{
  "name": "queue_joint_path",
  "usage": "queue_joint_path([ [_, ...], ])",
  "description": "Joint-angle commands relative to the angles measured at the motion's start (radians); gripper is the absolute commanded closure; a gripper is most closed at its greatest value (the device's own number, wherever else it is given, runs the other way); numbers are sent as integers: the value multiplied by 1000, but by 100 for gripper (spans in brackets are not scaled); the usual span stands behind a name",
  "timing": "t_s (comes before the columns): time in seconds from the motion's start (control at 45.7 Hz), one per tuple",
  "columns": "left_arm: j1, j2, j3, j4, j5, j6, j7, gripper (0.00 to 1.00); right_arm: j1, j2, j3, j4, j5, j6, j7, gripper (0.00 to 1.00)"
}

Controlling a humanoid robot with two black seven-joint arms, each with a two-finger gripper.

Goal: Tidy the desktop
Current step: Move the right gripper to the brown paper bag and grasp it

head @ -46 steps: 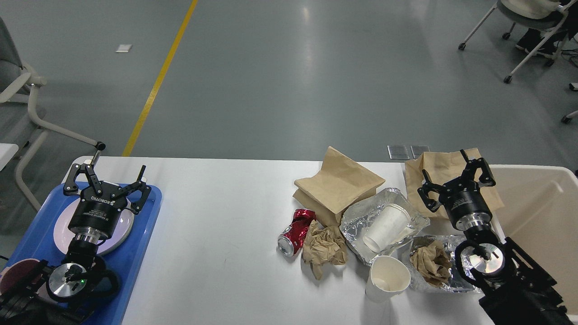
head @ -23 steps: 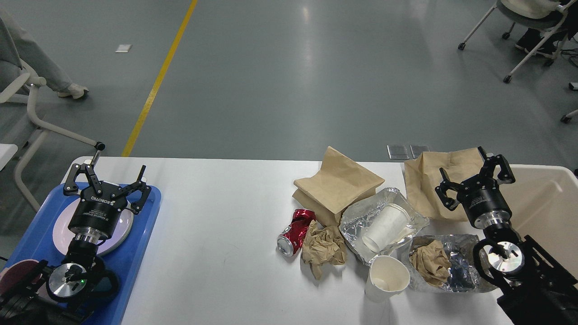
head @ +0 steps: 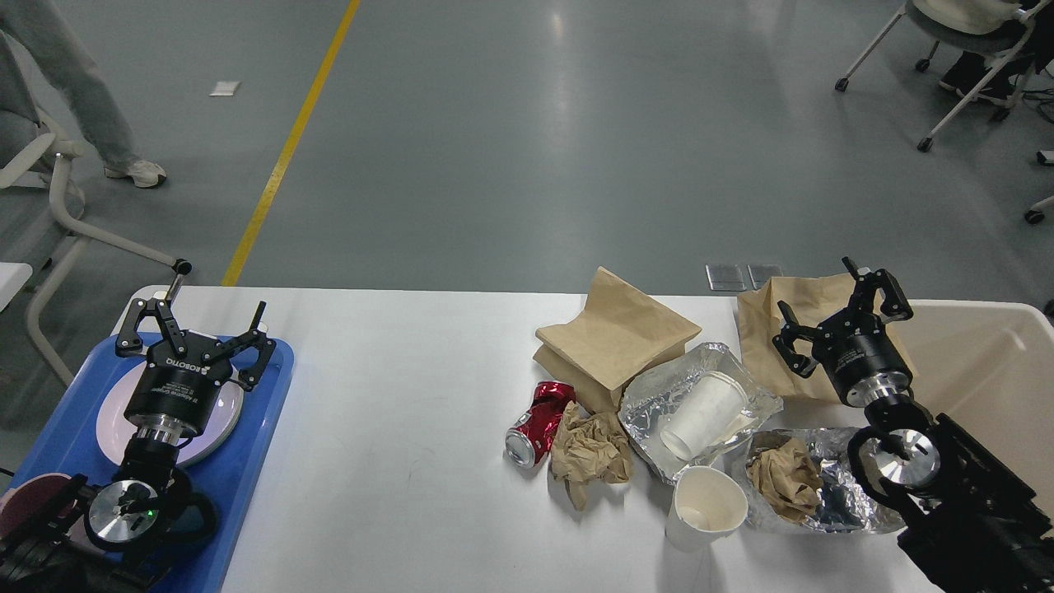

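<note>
Hovering with its jaws spread apart and nothing between them, the right gripper (head: 840, 317) hangs over a brown paper bag (head: 795, 325) at the right end of the desktop (head: 395, 412), just beside the beige bin (head: 988, 371), likely so litter can be dropped straight in. The rubbish sits clustered there: a crushed red can (head: 539, 424), crumpled paper (head: 589, 449), foil (head: 700, 387) and two white cups (head: 706, 502). The left gripper (head: 193, 329), also spread and empty, waits above a plate (head: 111, 420) on the blue tray (head: 247, 461).
</note>
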Motion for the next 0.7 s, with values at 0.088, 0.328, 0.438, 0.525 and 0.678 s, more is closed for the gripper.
queue_joint_path([
  [0.088, 0, 0, 0, 0, 0, 0, 0, 4, 29, -45, 6, 1, 0, 6, 3, 0],
  [0.328, 0, 0, 1, -1, 0, 0, 0, 4, 101, -200, -213, -6, 2, 15, 4, 0],
  [0.438, 0, 0, 0, 0, 0, 0, 0, 4, 176, -284, -483, 4, 0, 21, 11, 0],
  [0.525, 0, 0, 0, 0, 0, 0, 0, 4, 297, -345, -733, 2, 2, 47, 11, 0],
  [0.678, 0, 0, 0, 0, 0, -2, 0, 4, 585, -413, -1259, 2, 2, 53, 9, 0],
])
